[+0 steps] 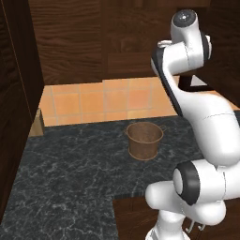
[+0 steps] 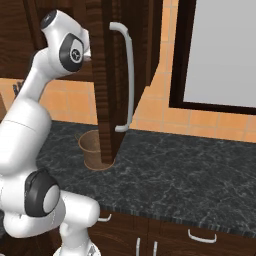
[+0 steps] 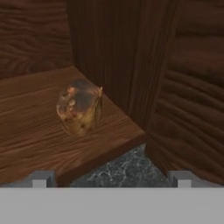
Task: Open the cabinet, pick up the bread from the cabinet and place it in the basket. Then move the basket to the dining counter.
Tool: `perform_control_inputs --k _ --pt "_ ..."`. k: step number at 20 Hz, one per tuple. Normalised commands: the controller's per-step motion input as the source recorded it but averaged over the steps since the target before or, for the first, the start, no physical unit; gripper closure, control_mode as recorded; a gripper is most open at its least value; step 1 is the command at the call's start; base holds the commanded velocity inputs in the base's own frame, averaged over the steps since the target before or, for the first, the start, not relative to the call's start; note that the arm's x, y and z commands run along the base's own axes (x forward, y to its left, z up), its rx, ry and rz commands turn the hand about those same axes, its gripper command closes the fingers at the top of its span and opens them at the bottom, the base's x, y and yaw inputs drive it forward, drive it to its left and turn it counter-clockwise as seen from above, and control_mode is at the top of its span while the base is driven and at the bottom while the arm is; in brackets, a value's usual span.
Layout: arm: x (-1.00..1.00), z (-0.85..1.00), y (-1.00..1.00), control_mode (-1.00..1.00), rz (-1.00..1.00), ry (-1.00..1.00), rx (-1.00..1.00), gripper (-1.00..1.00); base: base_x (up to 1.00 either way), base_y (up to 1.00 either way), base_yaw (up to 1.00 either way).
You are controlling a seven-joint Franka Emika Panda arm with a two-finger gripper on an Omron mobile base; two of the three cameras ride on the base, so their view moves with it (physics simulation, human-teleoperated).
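Note:
In the hand view the bread point(image 3: 79, 107), a brown-tan lump with dark patches, sits on the wooden shelf point(image 3: 30, 131) inside the cabinet. My gripper point(image 3: 111, 178) is open, its two fingertips point(image 3: 41, 178) wide apart, short of the shelf's front edge and a little to the right of the bread, touching nothing. The cabinet door point(image 2: 107, 85) stands swung open, its edge and silver bar handle point(image 2: 128, 75) facing the right base camera. The brown basket point(image 1: 144, 139) stands upright on the black worktop below, partly hidden by the door in the right base view point(image 2: 91, 149).
The black marbled worktop point(image 1: 70, 173) runs under the cabinet against an orange tiled wall point(image 1: 93, 101). A tall dark side panel point(image 1: 14, 93) closes the left. A dark-framed pale pane point(image 2: 220, 50) is at the right. The open door point(image 3: 192, 87) hangs close on my right.

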Motion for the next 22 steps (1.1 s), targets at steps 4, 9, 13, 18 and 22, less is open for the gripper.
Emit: perform_control_inputs --k 4,9,13,18,22 --pt "0.37 -0.03 0.00 -1.00 0.00 0.00 -0.05 -1.00 0.00 0.00 0.00" --pt "0.42 -0.10 0.00 -1.00 0.00 0.03 -0.05 -1.00 0.00 0.00 0.00" --pt "0.48 -0.17 -0.01 -1.00 0.00 0.07 -0.02 -1.00 0.00 0.00 0.00" --pt "0.46 -0.07 -0.12 -1.00 0.00 0.07 -0.01 -1.00 0.00 0.00 0.00" --pt "0.37 -0.03 -0.24 -1.00 0.00 0.01 0.00 -1.00 0.00 0.00 0.00"
